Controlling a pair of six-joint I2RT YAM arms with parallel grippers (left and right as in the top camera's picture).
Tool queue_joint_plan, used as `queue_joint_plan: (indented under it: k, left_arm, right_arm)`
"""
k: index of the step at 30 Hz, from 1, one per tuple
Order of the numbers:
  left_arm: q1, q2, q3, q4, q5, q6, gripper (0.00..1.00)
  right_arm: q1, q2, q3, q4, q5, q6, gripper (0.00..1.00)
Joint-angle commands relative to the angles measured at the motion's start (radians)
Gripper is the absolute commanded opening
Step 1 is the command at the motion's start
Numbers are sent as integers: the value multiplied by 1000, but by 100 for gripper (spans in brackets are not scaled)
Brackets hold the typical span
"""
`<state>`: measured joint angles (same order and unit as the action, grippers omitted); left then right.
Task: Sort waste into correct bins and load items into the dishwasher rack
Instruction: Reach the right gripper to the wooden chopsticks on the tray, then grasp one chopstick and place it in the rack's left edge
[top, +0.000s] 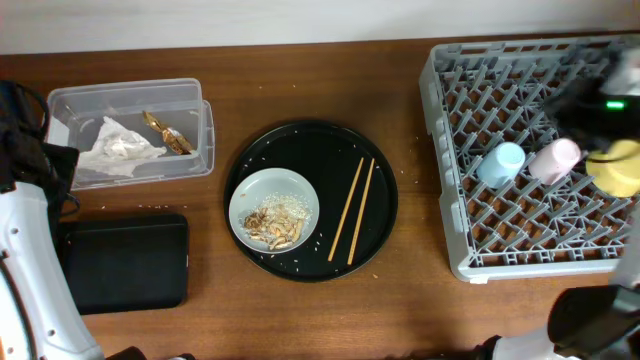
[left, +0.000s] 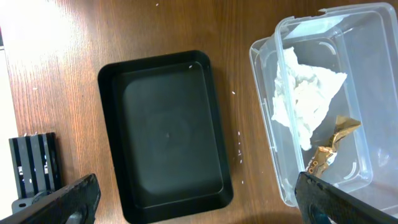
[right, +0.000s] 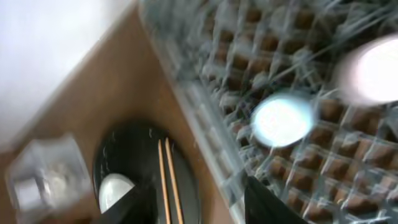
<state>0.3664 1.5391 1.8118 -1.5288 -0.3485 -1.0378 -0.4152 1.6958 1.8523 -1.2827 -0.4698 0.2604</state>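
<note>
One napkin (top: 120, 148) and one wrapper (top: 168, 132) lie in the clear box (top: 130, 95), with one black bin (top: 125, 262) beside it. The round tray (top: 380, 190) carries one plate (top: 274, 208) of scraps (top: 275, 222) and two chopsticks (top: 352, 210). The rack (top: 470, 240) holds one blue cup (top: 501, 163), one pink cup (top: 554, 160) and one yellow bowl (top: 620, 168). The left gripper (left: 199, 204) hangs over the bin with its fingers wide apart. The right gripper (right: 198, 205), blurred over the rack, is also spread and holds nothing.
</note>
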Motion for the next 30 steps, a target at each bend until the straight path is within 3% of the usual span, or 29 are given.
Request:
queue_joint_plan:
  k: [1, 2, 3, 4, 5, 7, 8, 9, 12, 16, 30]
  left_arm:
    - [3, -7, 3, -3, -6, -9, 99]
    - [3, -7, 3, -3, -6, -9, 99]
    - [3, -7, 3, -3, -6, -9, 99]
    - [3, -7, 3, -2, -6, -9, 99]
    - [3, -7, 3, -3, -6, -9, 99]
    - [3, -7, 3, -3, -6, -9, 99]
    - [3, -7, 3, -3, -6, -9, 99]
    - [3, -7, 3, -3, -6, -9, 99]
    - [3, -7, 3, -3, -6, -9, 99]
    - [3, -7, 3, -3, -7, -9, 99]
    - [3, -7, 3, -3, -6, -9, 99]
  right_arm:
    - [306, 10, -18, -38, 390, 172, 34]
    - [438, 14, -28, -22, 462, 267, 38]
    - [515, 18, -40, 6, 463, 272, 57]
    - [592, 30, -57, 37, 463, 272, 66]
    - [676, 57, -82, 61, 464, 287, 55]
    - [786, 153, -91, 73, 467, 361, 47]
    - [829, 214, -91, 92, 465, 370, 34]
    - [858, 264, -91, 108, 467, 370, 29]
    - [914, 417, -91, 146, 463, 438, 25]
    - [918, 504, -92, 170, 466, 455, 28]
    - [917, 506, -196, 267, 482, 509, 37]
